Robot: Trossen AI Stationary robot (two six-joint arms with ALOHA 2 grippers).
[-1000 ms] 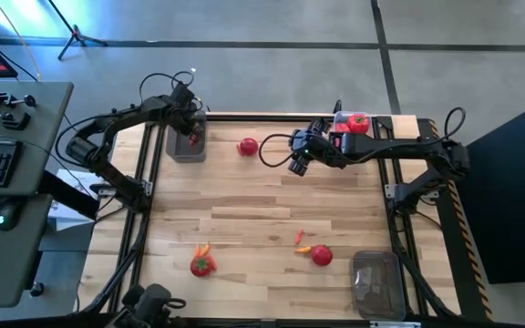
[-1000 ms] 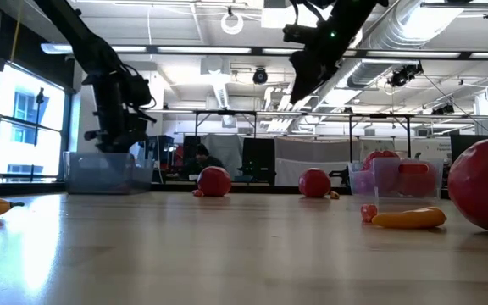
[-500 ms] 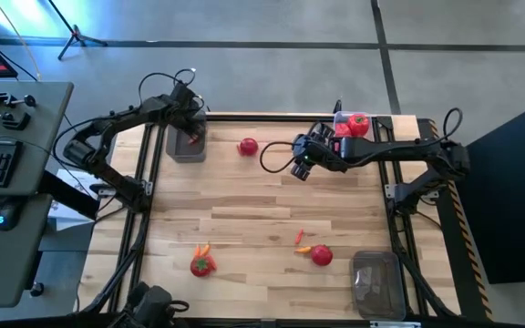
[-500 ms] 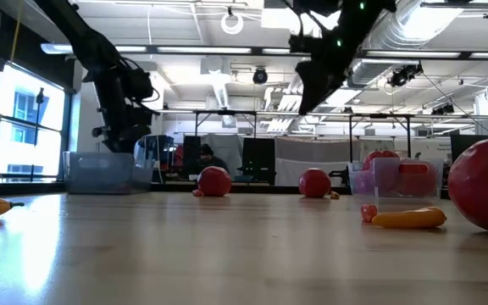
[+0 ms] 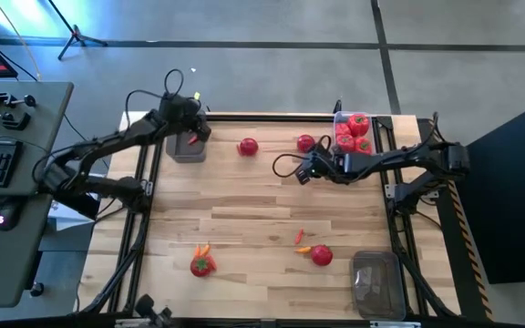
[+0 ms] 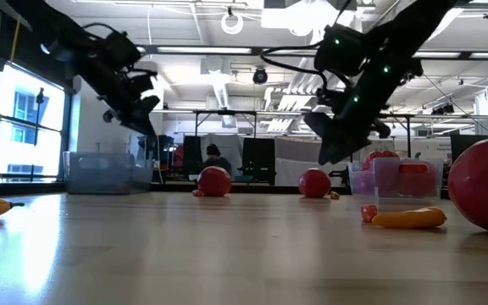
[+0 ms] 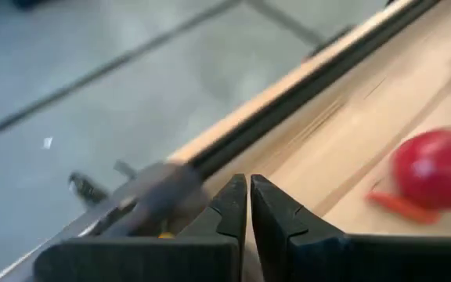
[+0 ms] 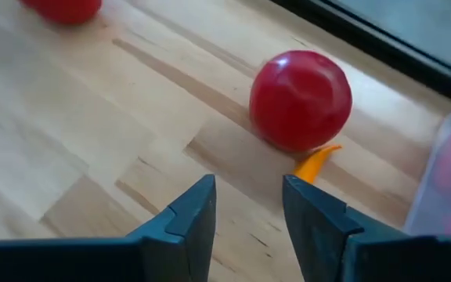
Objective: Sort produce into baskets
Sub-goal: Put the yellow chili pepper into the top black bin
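**Right tool released near a tomato; left tool clenched over the far-left tub**

The right tool (image 5: pixel 303 170) hangs low over the far part of the counter (image 5: pixel 244 210), its fingers (image 8: pixel 190 215) spread with nothing between them. Just ahead of it in the right wrist view lies a red tomato (image 8: pixel 300 98), with a thin orange carrot (image 8: pixel 316 162) touching its near side. In the high view this tomato (image 5: pixel 305 143) sits just beside the far-right tub (image 5: pixel 354 134), which holds several red pieces.

The left tool (image 5: pixel 194 132) is raised above the far-left tub (image 5: pixel 186 148). Its fingers (image 7: pixel 231 205) are pressed nearly together and empty. Its wrist view shows the counter's edge and, farther off, a second tomato (image 7: pixel 437 166) with a small red pepper (image 7: pixel 398 206) against it. From above, this tomato (image 5: pixel 247 146) lies between the two far tubs.

Near the front of the counter, a tomato with orange pieces touching it (image 5: pixel 201 262) lies to the left, and another tomato (image 5: pixel 322 256) to the right with two small pieces beside it. A third tub (image 5: pixel 375 282) sits at the front right corner.
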